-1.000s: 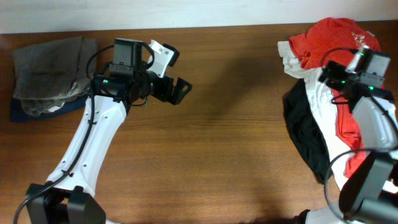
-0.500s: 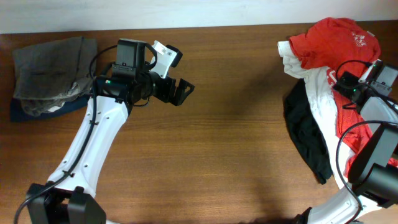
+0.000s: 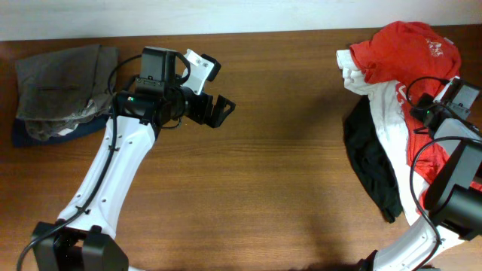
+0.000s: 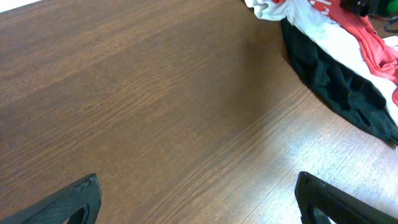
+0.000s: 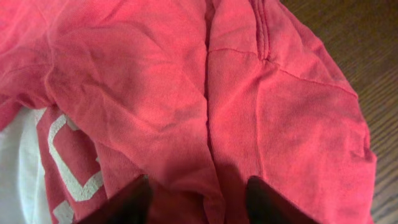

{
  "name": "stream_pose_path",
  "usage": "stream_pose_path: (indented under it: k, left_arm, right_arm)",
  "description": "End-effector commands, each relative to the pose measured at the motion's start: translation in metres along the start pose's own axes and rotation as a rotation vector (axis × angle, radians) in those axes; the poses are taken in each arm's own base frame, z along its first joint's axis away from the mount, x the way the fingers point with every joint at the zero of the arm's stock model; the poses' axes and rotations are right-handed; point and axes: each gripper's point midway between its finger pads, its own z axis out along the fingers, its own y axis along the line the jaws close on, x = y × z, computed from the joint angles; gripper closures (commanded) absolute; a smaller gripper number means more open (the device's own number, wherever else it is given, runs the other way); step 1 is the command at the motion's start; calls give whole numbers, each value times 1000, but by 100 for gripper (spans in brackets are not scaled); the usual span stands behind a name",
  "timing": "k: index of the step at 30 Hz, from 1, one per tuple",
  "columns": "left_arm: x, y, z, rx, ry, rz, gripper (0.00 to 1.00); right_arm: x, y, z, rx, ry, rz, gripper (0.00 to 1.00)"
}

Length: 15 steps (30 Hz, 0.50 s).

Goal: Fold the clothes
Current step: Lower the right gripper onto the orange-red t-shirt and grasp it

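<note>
The clothes point(image 3: 392, 98) are lying in a loose heap at the right end of the table point(image 3: 286, 173). A red T-shirt point(image 3: 407, 45) is bunching at the far side and trailing down the right edge, a white shirt point(image 3: 388, 113) is running through the middle, and a black garment point(image 3: 369, 165) is spilling toward the table's centre. All three are looking like soft, light cotton, so they are likely to sag, drag and cling to each other rather than lift cleanly. A hem, shoulder seam or collar should give a firmer hold than a pinch in mid-cloth. The right gripper point(image 5: 198, 183) is pressing down into the red T-shirt beside its white lettering point(image 5: 62, 155), its fingers straddling a raised ridge of fabric along a seam. I cannot tell whether they are already pinching it. The left gripper point(image 3: 217, 111) is hovering over bare wood left of centre, fingers spread wide and holding nothing. Broad open wood is lying between the two arms, seemingly the best place for spreading a shirt flat. The heap is crowding the right edge, so pulling inward looks safer than outward. Some folded grey cloth point(image 3: 64, 83) is taking up the far left corner.
</note>
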Motion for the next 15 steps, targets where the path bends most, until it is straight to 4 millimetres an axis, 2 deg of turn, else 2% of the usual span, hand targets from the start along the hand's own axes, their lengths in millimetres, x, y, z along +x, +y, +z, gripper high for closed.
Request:
stream_pose_path:
  k: [1, 6, 8, 14, 15]
  left_arm:
    - [-7, -4, -1, 17, -15, 28, 1]
    - [-7, -4, -1, 17, -14, 28, 1]
    - [-7, -4, 0, 17, -12, 27, 1]
    - [-7, -4, 0, 17, -12, 27, 1]
    - [-6, -3, 0, 18, -12, 27, 1]
  right_arm:
    - [-13, -9, 0, 19, -34, 16, 51]
    - [-15, -11, 2, 21, -46, 20, 60]
    - [-12, -10, 6, 14, -40, 20, 69]
    - [9, -7, 25, -12, 7, 20, 73]
    - [10, -6, 26, -17, 7, 20, 80]
